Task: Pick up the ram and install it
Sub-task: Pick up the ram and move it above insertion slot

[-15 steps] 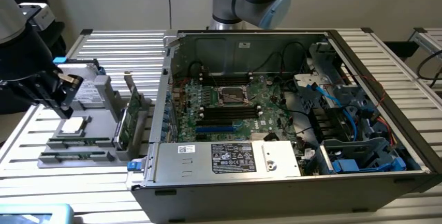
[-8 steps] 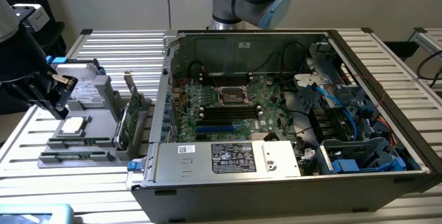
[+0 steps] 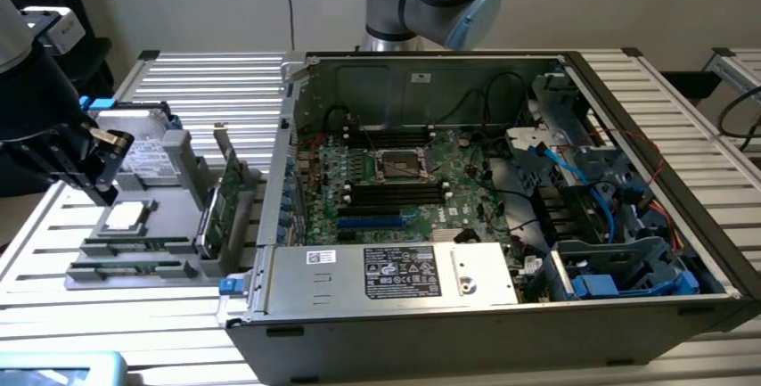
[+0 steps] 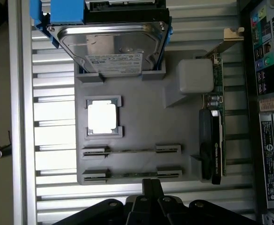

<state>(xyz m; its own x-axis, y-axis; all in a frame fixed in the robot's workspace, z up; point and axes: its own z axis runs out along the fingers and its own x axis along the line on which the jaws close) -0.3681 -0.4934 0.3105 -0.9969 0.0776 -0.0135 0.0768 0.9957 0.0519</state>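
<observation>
Beside ram: processor, hard drive, expansion card.

Both views share the grey plastic parts tray: exterior obliquely from afar, wrist straight down from close above.

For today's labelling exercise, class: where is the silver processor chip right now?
The processor chip sits in the grey tray on the exterior view's left, outside the computer case, between the hard drive and the two memory sticks.
</observation>
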